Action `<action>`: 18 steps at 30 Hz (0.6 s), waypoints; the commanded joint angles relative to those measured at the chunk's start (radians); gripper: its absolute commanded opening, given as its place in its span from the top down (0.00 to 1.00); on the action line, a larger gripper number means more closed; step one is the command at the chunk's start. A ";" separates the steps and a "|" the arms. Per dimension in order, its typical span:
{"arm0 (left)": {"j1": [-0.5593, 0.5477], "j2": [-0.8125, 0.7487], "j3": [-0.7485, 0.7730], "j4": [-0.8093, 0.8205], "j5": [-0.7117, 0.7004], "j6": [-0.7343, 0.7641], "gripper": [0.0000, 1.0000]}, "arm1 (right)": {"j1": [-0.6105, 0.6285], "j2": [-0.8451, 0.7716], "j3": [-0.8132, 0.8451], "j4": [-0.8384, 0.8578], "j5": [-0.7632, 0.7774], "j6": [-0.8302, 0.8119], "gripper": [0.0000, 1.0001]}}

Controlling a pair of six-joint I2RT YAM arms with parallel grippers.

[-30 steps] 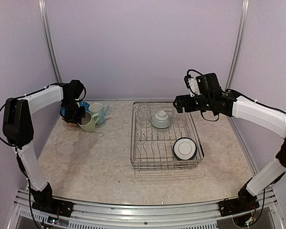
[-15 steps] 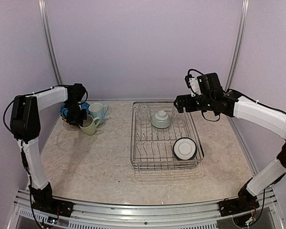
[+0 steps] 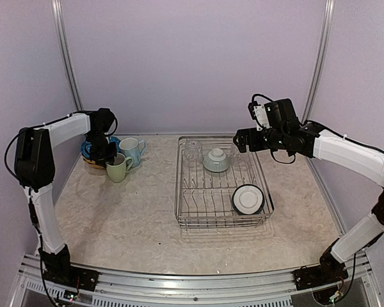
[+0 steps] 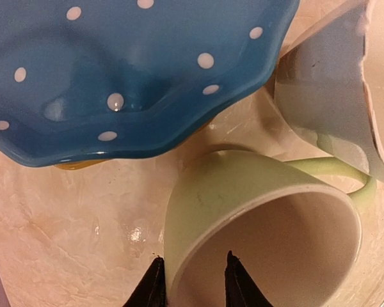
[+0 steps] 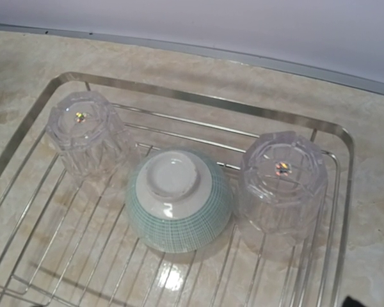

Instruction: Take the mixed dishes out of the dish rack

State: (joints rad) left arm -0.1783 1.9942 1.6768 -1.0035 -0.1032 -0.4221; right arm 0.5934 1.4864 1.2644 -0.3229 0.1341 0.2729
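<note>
- Behind the left gripper (image 4: 192, 284), to its left: blue white-dotted plate (image 4: 134, 70) with a wavy rim, lying on a yellow plate (image 4: 73, 165) of which only a sliver shows.
- Left gripper parted across the rim of the pale green mug (image 4: 262, 224), one finger outside and one inside; inner finger clear of the wall, so no clamp.
- Pale green mug upright on the marbled table (image 3: 134, 217), handle pointing right.
- Just beyond the left gripper, to its right: light blue mug (image 4: 326, 89), close beside the green one; touching or not, cannot tell.
- Well to the right of that gripper: silver wire dish rack (image 3: 179, 192) on the table.
- Below the right gripper (image 3: 239, 139), along the rack's far end: clear glass (image 5: 89, 131) upside down, green-checked bowl (image 5: 178, 198) upside down, second clear glass (image 5: 283, 185) upside down.
- Nearer the arm bases, in the rack's right corner: white plate (image 3: 248, 199) with a dark rim.
- Right gripper spread wide above the rack's far right corner, holding nothing.
</note>
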 commanded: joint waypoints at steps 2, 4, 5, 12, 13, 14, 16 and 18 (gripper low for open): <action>0.007 -0.024 0.016 -0.012 0.006 -0.009 0.66 | 0.002 -0.027 -0.012 -0.001 0.012 -0.012 0.02; 0.007 -0.040 0.007 -0.009 0.010 -0.008 0.62 | 0.002 -0.019 -0.009 -0.002 0.024 -0.012 0.01; 0.007 -0.053 0.005 -0.009 0.009 -0.007 0.60 | 0.003 -0.011 -0.007 -0.004 0.037 -0.013 0.01; 0.007 -0.138 -0.051 0.019 0.011 -0.004 0.46 | 0.003 0.046 0.010 -0.026 0.081 -0.045 0.00; 0.007 -0.151 -0.063 0.024 0.013 -0.006 0.44 | 0.003 0.058 0.024 -0.037 0.078 -0.049 0.00; 0.007 -0.162 -0.072 0.029 0.017 -0.006 0.42 | 0.003 0.072 0.039 -0.053 0.072 -0.053 0.00; 0.005 -0.189 -0.091 0.040 0.026 -0.006 0.40 | 0.003 0.104 0.075 -0.081 0.068 -0.055 0.00; 0.002 -0.213 -0.108 0.049 0.034 -0.005 0.38 | 0.002 0.138 0.110 -0.104 0.074 -0.064 0.00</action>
State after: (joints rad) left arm -0.1761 1.8370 1.6073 -0.9825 -0.0910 -0.4225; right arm 0.5934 1.5654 1.3029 -0.3588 0.1940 0.2340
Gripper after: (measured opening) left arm 0.604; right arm 0.997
